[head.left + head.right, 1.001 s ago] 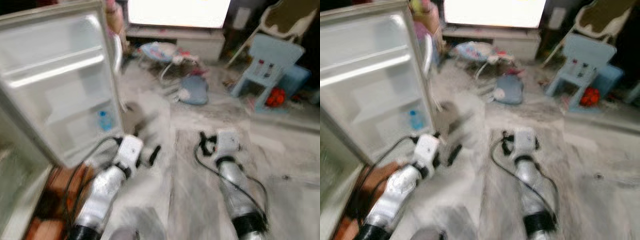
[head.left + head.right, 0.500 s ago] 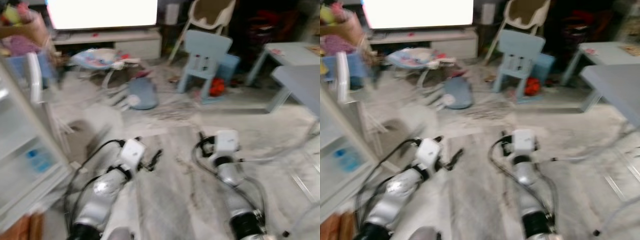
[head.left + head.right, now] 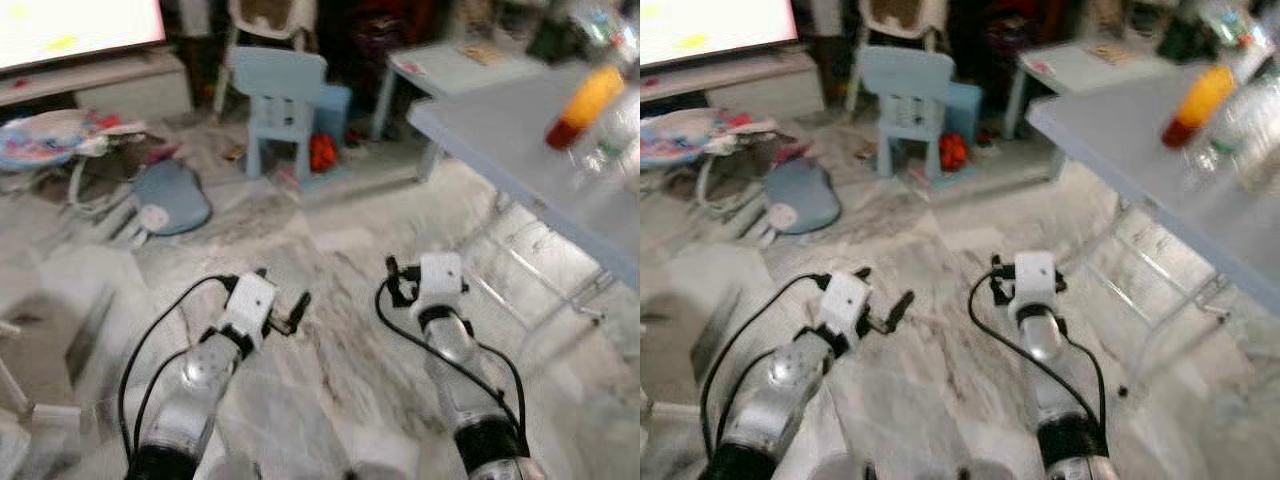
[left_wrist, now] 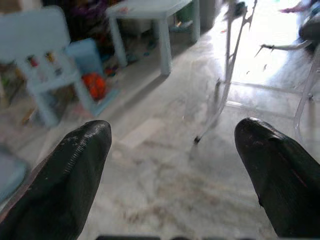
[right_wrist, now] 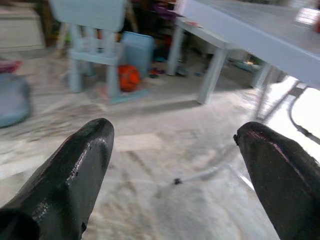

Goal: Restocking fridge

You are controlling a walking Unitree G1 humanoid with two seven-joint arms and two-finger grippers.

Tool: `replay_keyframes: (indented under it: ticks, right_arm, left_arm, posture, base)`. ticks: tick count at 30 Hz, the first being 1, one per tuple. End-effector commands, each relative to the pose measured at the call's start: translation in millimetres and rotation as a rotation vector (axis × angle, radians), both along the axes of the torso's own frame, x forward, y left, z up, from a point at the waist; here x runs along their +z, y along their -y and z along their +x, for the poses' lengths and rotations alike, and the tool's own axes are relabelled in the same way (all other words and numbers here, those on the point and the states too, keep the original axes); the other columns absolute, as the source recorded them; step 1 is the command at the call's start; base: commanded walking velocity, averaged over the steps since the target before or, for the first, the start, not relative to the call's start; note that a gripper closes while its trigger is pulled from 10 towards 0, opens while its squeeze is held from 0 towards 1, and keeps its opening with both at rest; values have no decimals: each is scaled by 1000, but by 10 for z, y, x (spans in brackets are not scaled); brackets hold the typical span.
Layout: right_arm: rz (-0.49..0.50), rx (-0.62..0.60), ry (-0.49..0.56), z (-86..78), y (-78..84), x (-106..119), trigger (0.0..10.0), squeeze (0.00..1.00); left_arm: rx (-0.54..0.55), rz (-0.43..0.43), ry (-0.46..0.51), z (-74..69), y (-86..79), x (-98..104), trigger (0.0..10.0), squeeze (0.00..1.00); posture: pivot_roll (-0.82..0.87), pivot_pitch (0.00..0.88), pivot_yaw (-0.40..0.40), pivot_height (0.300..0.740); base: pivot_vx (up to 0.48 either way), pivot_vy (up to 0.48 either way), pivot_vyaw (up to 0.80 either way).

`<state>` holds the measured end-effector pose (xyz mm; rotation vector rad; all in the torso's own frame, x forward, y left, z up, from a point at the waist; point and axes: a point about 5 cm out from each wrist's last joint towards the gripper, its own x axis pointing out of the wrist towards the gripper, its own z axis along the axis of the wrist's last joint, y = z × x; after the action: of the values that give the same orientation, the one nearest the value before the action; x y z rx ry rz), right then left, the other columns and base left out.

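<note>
A grey folding table (image 3: 500,140) stands at the right. On it are an orange and yellow bottle (image 3: 585,103) and clear plastic bottles (image 3: 612,140), all blurred. My left gripper (image 4: 172,145) is held out low over the marble floor, open, with nothing between its fingers (image 3: 296,308). My right gripper (image 5: 172,145) is beside it at the same height, open and empty too, its fingers (image 3: 393,286) short of the table's near edge. Both point towards the far side of the room.
A light-blue child's chair (image 3: 283,100) with an orange ball (image 3: 320,152) beside it stands ahead. A small pale table (image 3: 450,70) is behind it. A grey cushion (image 3: 170,195) and a baby bouncer (image 3: 50,135) lie at the left, before a TV stand (image 3: 100,85). The table's thin legs (image 3: 545,280) slant down at the right.
The whole view has swung to the right: the open fridge has left the picture and the grey table with bottles has come in. Both arms keep the same pose.
</note>
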<state>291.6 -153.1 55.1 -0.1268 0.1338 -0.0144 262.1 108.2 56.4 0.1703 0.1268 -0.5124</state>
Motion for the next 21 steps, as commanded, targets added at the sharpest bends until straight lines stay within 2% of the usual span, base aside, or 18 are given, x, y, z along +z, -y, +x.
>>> replay_keyframes:
  ticks: [1, 7, 13, 19, 21]
  right_arm:
    - [-15, -20, 23, 23, 84, 56, 10000, 0]
    - [-17, -15, 22, 10, 72, 45, 10000, 0]
    - [-16, -16, 27, 23, 45, 56, 10000, 0]
    - [-14, -26, 27, 29, 54, 56, 10000, 0]
    - [-21, -32, 19, 30, 56, 44, 10000, 0]
  left_arm:
    - [-17, -8, 4, -22, 45, 29, 10000, 0]
    - [-16, 2, 4, -46, 20, 3, 10000, 0]
    - [-38, -14, 1, -25, 115, 38, 10000, 0]
    - [-48, -14, 2, -25, 133, 42, 10000, 0]
    - [-43, -16, -4, -18, 126, 32, 10000, 0]
  posture:
    - [74, 60, -23, 740]
    - [71, 59, -24, 740]
    - [67, 50, -17, 740]
    - [65, 47, -13, 740]
    - [65, 47, -15, 740]
  base:
    - [472, 0, 0]
    - [477, 0, 0]
    - [480, 0, 0]
    - [441, 0, 0]
    - [384, 0, -800]
